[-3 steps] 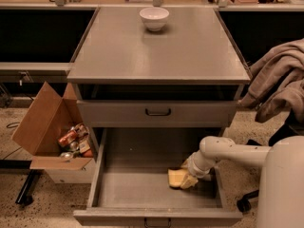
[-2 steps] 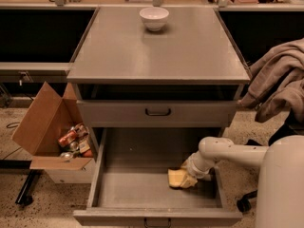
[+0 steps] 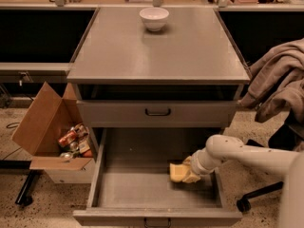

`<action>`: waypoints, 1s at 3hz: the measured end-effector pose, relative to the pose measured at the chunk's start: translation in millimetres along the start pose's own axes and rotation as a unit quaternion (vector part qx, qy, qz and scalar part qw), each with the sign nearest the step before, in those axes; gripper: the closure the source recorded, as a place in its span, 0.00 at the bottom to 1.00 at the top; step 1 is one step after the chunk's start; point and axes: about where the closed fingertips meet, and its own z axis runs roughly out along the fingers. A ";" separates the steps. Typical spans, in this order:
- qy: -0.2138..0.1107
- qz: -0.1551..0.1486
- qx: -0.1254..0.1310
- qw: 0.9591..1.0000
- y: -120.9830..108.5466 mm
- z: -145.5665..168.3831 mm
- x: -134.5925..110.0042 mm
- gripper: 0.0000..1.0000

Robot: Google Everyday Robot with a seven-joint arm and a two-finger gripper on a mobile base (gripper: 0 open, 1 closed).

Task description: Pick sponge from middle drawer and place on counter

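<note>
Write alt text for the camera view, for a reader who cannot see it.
The robot's gripper is inside the open middle drawer, at the pale-yellow sponge lying on its floor, right of centre. A white bowl sits on the grey counter above.

The pale-yellow sponge [image 3: 176, 173] lies in the grey middle drawer [image 3: 137, 191], with the cream gripper [image 3: 191, 173] at its 3 o'clock side. The counter surface [image 3: 161, 53] is matte grey, the bowl [image 3: 154, 18] white, the cardboard box [image 3: 40, 122] tan, and the room floor [image 3: 45, 208] speckled beige.
</note>
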 end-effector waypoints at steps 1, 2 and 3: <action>-0.066 -0.021 0.052 0.996 -3.5 -103.2 -31.0 1.00; -0.088 -0.025 0.075 0.993 -2.7 -180.6 -51.0 1.00; -0.090 -0.024 0.074 0.993 -2.5 -183.0 -51.7 1.00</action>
